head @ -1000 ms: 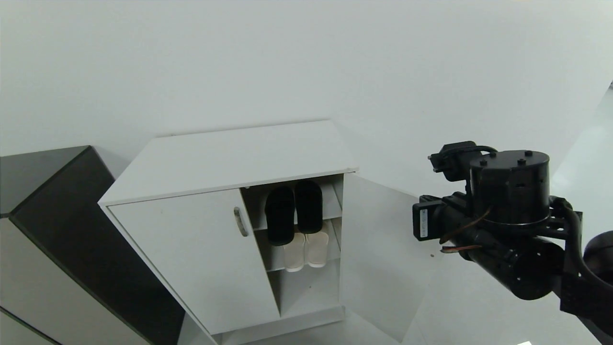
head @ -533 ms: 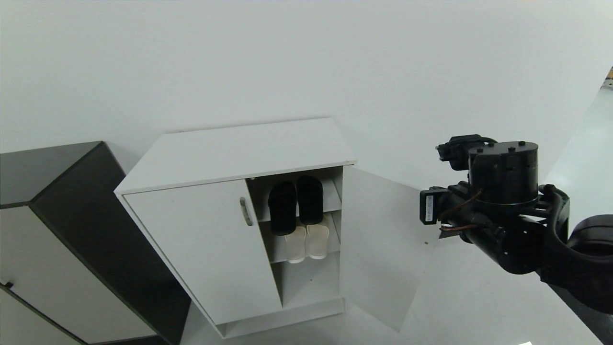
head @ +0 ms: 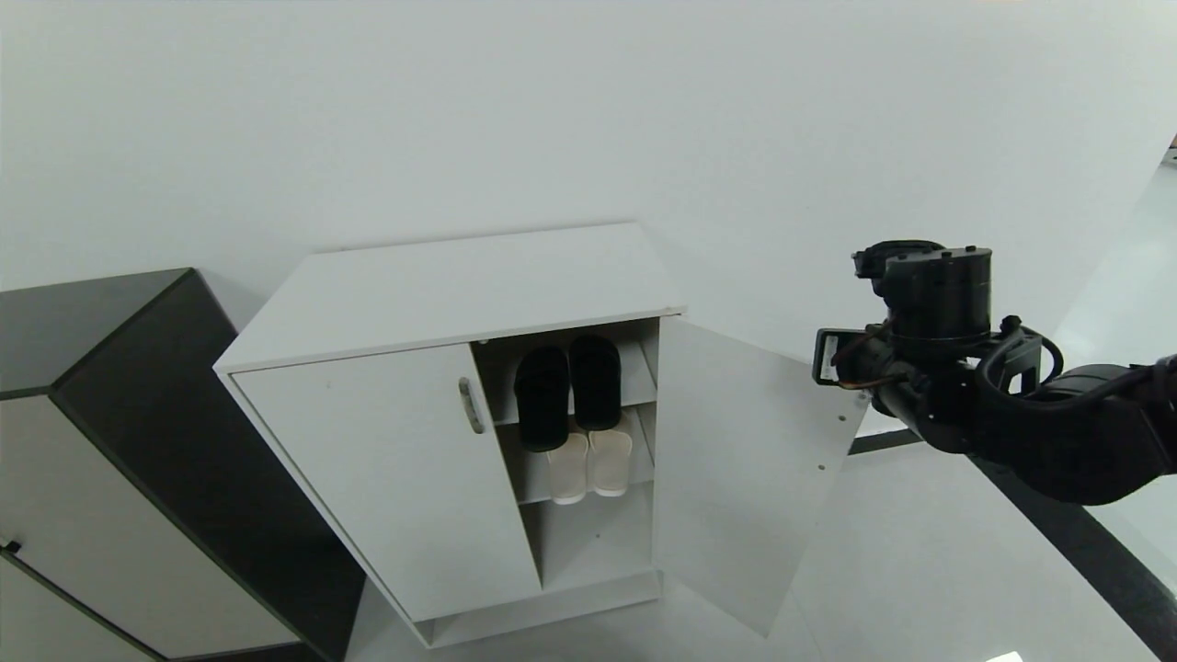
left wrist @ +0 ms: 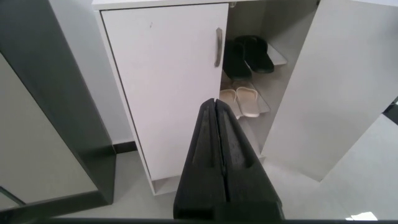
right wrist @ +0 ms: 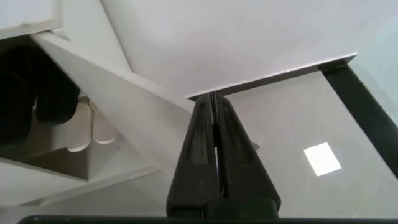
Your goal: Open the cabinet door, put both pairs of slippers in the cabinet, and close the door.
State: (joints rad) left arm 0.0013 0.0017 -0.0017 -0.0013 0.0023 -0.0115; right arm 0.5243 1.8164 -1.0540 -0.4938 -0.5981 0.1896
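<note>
Since a second ago: right arm (head: 929,313) higher and farther back toward the right; more of the open door's free edge in sight. Head view itself shifted, cabinet not counted as moved.

Black slippers (head: 568,391): side by side on the upper shelf behind the open half. White slippers (head: 588,464): side by side on the shelf just below, ends poking past its front edge.

Cabinet (head: 441,294): white, against the wall. Right door (head: 736,460) swung wide open; left door (head: 386,478) shut, metal handle (head: 471,405) at its inner edge.

Right gripper (right wrist: 215,98): fingers pressed together, holding nothing, near the open door's upper free corner; contact not discernible. Left gripper (left wrist: 216,102): fingers pressed together, empty, in front of the shut left door, apart from it.

Black cabinet (head: 110,368) just beside the white one, on its left. Pale floor (head: 919,570) with a dark strip (head: 1057,515).
</note>
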